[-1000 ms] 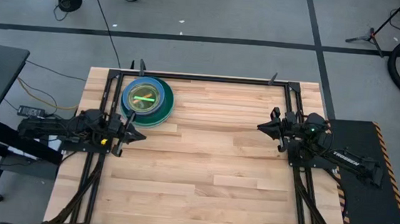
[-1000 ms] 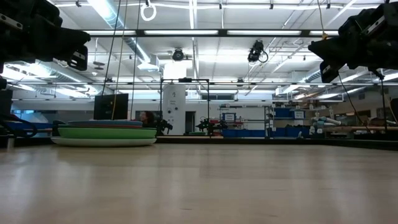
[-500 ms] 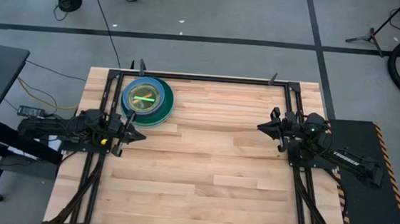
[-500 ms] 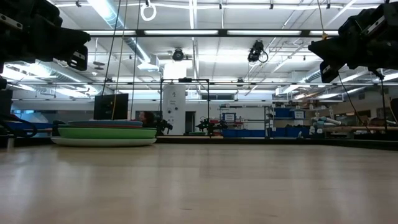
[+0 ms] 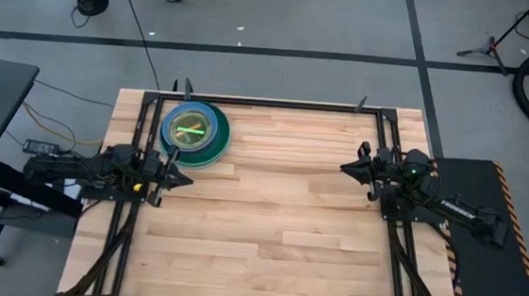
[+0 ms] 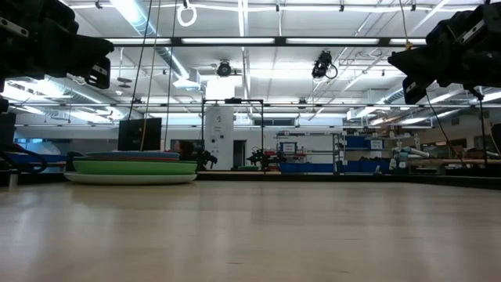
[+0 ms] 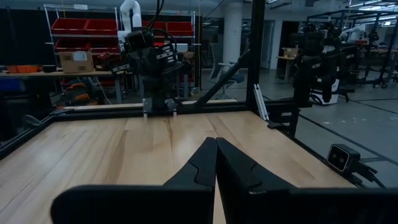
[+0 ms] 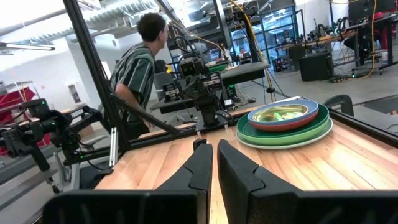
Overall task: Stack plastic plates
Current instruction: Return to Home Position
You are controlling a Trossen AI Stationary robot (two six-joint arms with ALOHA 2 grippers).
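plastic plates (image 5: 195, 133) all in one stack by the left edge of the table (image 5: 277, 234), left gripper (image 5: 184, 180) near the stack, claw closed tight, empty, right gripper (image 5: 346, 168) well apart at the right edge, claw pinched narrow, empty

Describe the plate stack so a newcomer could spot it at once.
On the wooden table, look to the far corner on the left arm's side, just beyond the left hand. The stack of plates sits there. It is the only round, colourful thing on the wood, with lime on top ringed by blue and green rims.
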